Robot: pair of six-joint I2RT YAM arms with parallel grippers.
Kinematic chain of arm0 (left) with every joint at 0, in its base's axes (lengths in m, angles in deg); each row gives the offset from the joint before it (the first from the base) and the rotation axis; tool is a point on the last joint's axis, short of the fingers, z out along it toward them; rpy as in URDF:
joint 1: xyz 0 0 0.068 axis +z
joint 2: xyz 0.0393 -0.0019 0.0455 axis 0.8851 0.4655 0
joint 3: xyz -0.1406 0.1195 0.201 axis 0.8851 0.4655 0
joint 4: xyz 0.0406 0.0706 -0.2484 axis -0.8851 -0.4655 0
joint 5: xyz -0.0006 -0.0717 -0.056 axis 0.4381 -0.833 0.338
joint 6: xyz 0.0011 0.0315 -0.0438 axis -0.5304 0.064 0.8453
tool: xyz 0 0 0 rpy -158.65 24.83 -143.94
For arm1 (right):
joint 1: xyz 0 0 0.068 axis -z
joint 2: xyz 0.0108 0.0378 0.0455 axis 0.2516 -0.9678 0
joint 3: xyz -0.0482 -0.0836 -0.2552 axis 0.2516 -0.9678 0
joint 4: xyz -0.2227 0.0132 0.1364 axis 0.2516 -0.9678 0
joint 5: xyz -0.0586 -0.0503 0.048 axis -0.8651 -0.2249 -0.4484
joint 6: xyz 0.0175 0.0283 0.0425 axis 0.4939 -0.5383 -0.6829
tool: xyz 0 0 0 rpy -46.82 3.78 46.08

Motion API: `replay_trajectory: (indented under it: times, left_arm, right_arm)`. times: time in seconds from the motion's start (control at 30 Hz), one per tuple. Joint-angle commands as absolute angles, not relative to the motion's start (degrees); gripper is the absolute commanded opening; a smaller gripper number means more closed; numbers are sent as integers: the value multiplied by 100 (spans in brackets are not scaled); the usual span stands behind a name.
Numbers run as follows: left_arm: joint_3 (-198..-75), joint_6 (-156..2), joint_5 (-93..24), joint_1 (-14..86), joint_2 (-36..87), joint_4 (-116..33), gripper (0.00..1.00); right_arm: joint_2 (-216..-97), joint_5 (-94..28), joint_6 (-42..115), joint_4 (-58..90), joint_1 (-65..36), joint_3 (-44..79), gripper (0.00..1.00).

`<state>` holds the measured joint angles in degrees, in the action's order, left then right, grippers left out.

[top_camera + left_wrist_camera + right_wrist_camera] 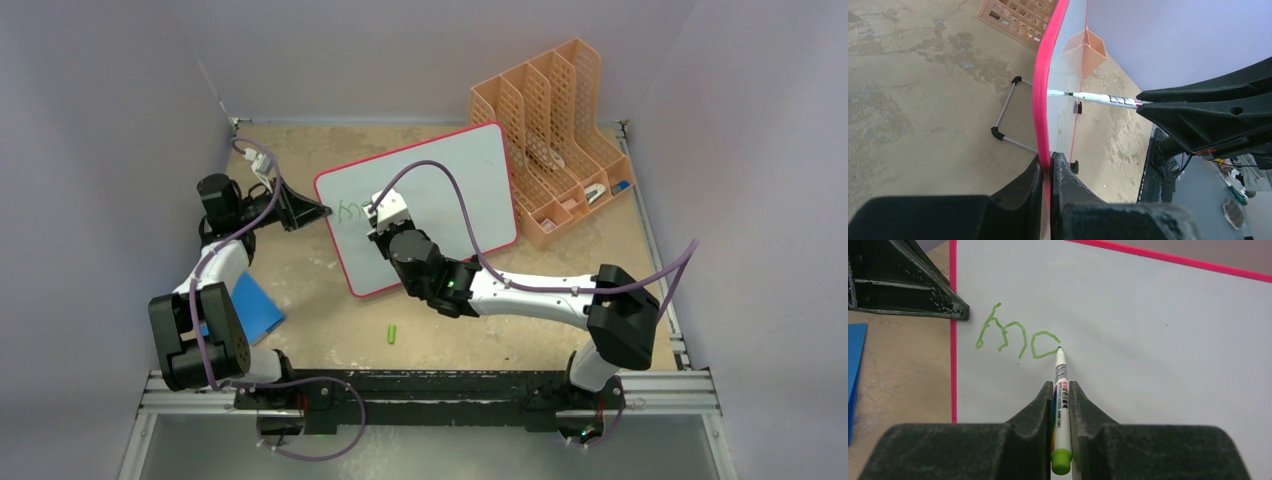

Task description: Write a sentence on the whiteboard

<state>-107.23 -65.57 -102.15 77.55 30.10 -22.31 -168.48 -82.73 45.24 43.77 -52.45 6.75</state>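
The whiteboard (450, 190) stands tilted on the worktop (330, 340), and my left jaws are clamped tight on its pink rim. Behind it an orange file rack (550, 120) holds small bits I can't identify. A blue pad (255, 308) lies to my left. My right jaws pinch a marker (1060, 375) whose barrel print is partly readable. Its tip touches the sentence (1015, 337), just a green "m" and a round letter. A green cap (393, 333) lies near me.

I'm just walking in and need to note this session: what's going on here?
The left hand is clamped on the pink edge of the whiteboard. The right hand grips a green marker, its tip on the board. Only the first few green letters are written so far.
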Motion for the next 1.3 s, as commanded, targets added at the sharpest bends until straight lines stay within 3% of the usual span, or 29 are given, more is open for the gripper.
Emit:
replay_trajectory:
  times: [0.0, 1.27]
  left_arm:
    - [-10773, -6760, -10387, 7638, 2882, -2212, 0]
    - [-10773, -6741, -10371, 7640, 2883, -2194, 0]
  right_arm:
    - [-16838, -8451, 4681, 4640, -5117, 920, 0]
    - [-16694, -7897, 4347, 4095, -5142, 733, 0]
